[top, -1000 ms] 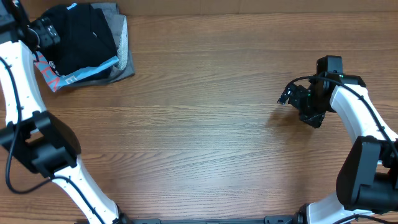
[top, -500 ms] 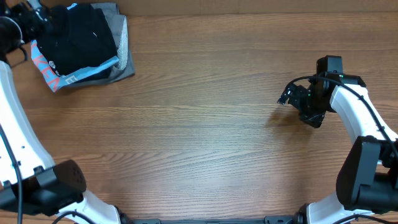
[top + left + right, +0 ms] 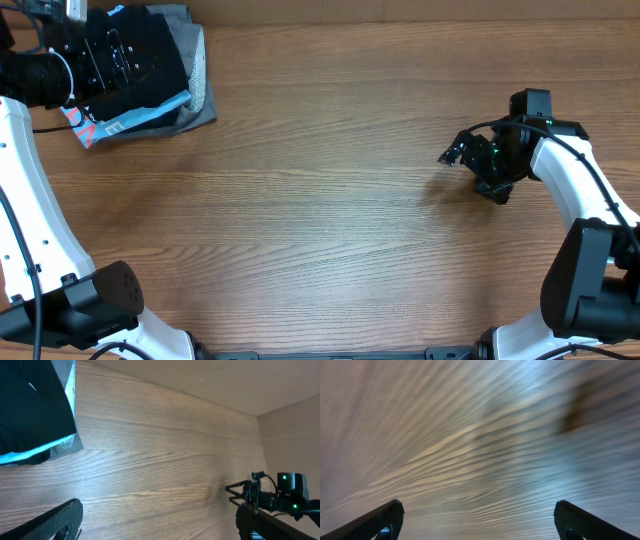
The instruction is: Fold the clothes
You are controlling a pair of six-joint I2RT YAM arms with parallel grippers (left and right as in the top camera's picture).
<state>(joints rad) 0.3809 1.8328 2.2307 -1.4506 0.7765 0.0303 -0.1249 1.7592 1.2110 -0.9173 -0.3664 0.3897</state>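
Note:
The black T-shirt (image 3: 165, 78) lies folded on top of a stack at the table's far left corner. In the left wrist view it fills the upper left (image 3: 30, 405). My left gripper (image 3: 125, 55) hovers over the shirt, turned toward the right side of the table. Its jaws stand wide apart and hold nothing (image 3: 160, 527). My right gripper (image 3: 452, 154) is far off at the right, low over bare wood. It is open and empty (image 3: 480, 525).
A light blue T-shirt (image 3: 100, 128) with lettering and a grey folded garment (image 3: 202, 88) lie under the black one. Their edges show in the left wrist view (image 3: 35, 452). The wooden table (image 3: 320, 200) spans the view. The right arm (image 3: 280, 497) shows in the left wrist view.
My left arm swung from the stack's left edge up to the corner, then over the black shirt, turning to face right. My right gripper shifted slightly left.

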